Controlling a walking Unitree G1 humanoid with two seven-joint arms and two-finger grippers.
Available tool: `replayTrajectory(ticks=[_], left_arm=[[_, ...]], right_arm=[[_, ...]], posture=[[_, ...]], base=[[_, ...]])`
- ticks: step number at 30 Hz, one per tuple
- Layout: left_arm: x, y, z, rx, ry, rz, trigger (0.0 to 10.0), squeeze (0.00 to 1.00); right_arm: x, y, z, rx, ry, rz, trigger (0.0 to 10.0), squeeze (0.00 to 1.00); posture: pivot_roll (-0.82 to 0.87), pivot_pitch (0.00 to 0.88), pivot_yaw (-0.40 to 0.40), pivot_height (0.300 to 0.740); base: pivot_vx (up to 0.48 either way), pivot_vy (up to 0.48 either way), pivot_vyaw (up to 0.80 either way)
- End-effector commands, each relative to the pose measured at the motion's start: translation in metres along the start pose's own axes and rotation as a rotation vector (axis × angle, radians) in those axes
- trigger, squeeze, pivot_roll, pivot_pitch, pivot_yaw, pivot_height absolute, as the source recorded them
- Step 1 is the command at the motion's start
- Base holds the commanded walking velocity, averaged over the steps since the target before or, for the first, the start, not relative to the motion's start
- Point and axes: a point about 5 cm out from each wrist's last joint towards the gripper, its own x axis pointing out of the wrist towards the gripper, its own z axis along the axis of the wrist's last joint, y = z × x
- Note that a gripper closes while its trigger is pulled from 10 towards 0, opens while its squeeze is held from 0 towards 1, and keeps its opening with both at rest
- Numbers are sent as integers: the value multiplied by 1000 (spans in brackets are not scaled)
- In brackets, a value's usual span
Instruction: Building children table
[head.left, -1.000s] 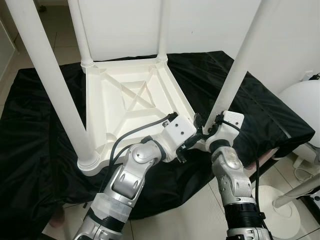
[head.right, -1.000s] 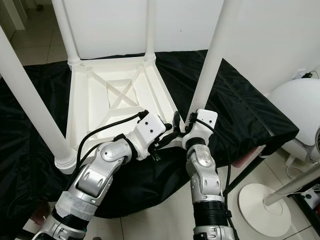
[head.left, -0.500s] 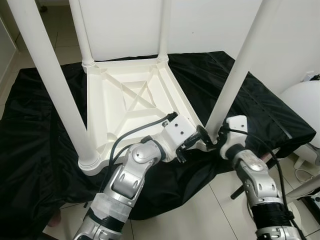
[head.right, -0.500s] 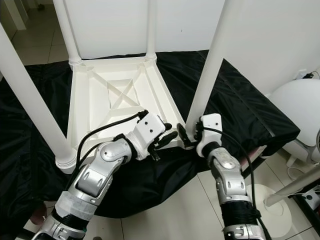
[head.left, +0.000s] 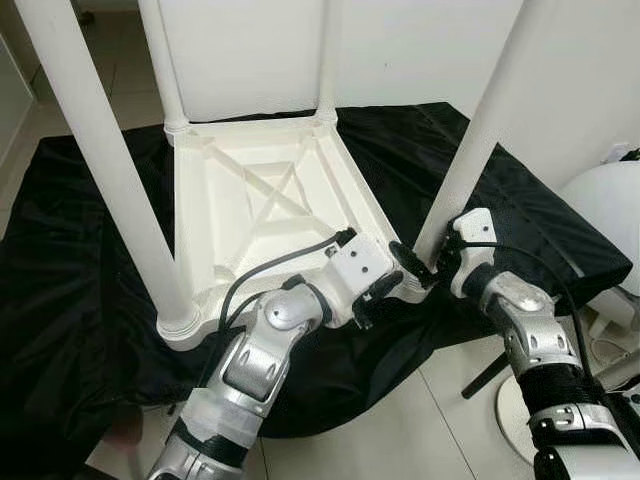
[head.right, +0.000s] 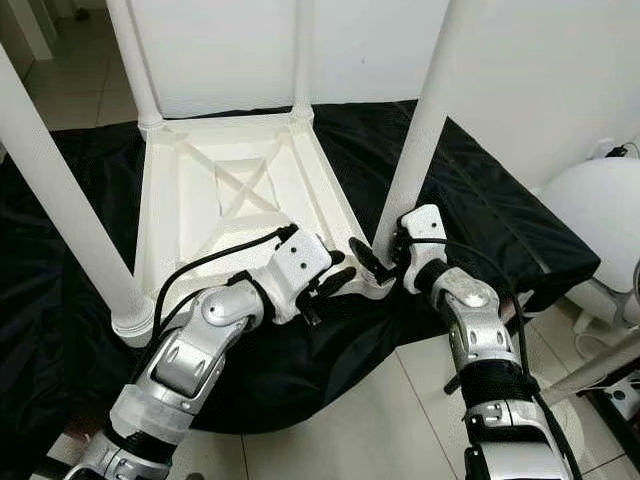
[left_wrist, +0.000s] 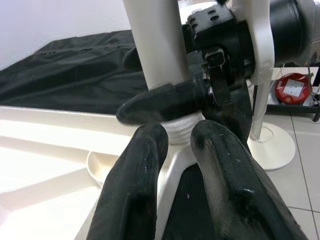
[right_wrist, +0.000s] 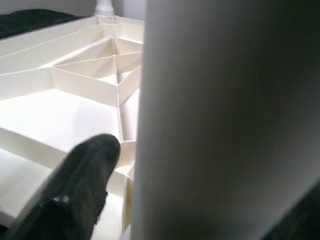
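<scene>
Four legs up on inverted children's table (head.left: 250, 200), lying on black cloth (head.left: 70, 260). Landmark: near-right leg (head.left: 470, 150). Right gripper (head.right: 375, 262) at its base, fingers open around leg just above socket. Left gripper (head.left: 385, 292) beside same corner, fingers slightly apart, holding nothing. My read: seating last leg. Next move calls for twisting it home, left bracing table.

Two jointed brushed-silver metal arms, white plastic wrist housings, left gripper (head.left: 385, 291) and right gripper (head.left: 413, 266) each with two long glossy black rounded fingers (left_wrist: 135, 175), looping black cables, pale tape banding the left forearm, ribbed black right cuff
</scene>
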Motion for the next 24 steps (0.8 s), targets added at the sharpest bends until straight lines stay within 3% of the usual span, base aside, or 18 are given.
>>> replayTrajectory(ticks=[1,2,3,5,6,13,15,17,18,19,20,21,22,23,24], left_arm=[[-2,-4,-3,-2,6,5,10000,0],[-2,-4,-4,-2,9,2,10000,0],[-3,-5,-5,0,15,0,10000,0],[-3,-5,-6,1,18,0,10000,0],[-4,-4,-6,0,22,0,10000,0],[-5,-4,-9,-22,36,10,10000,0],[-5,-6,-10,-63,34,-12,10000,1000],[-6,-7,-10,-84,31,-26,10000,1000],[-6,-8,-10,-88,33,-30,10000,1000],[-6,-8,-10,-88,33,-30,10000,1000],[-5,-7,-12,-61,52,-14,10000,1000],[-5,-6,-13,-39,64,-4,10000,824],[-5,-6,-13,-39,64,-4,10000,824],[-5,-5,-14,-18,72,1,10000,86],[-5,-5,-14,-9,74,3,10000,0]], right_arm=[[3,1,-1,-24,23,57,4980,0],[4,1,-2,-29,26,70,4980,0],[4,1,-4,-34,37,84,2471,0],[4,2,-5,-37,44,93,2471,0],[4,3,-7,-31,55,103,0,0],[1,-2,-17,-12,87,123,0,0],[-1,-3,-20,2,95,113,0,0],[-2,-3,-22,6,97,109,0,0],[-3,-3,-23,10,100,103,3529,0],[-3,-3,-23,10,100,103,3529,0],[-4,-4,-24,17,100,92,10000,0],[-4,-5,-24,29,96,77,10000,0],[-4,-5,-24,29,96,77,10000,0],[-5,-6,-25,37,93,60,10000,0],[-5,-7,-25,46,92,35,10000,0]], posture=[[-47,22,-32,740],[-47,22,-32,740],[-42,23,-35,740],[-42,23,-35,740],[-42,23,-35,740],[-36,28,-43,740],[-37,30,-42,740],[-37,30,-42,740],[-40,31,-40,740],[-40,31,-40,740],[-43,33,-39,740],[-44,33,-38,740],[-44,33,-38,740],[-45,34,-37,740],[-45,34,-37,740]], base=[[0,0,0],[0,0,0],[0,0,0],[0,0,0],[0,0,0],[0,0,0],[0,0,0],[0,0,0],[0,0,0],[0,0,0],[0,0,0],[0,0,0],[0,0,0],[0,0,0],[0,0,0]])
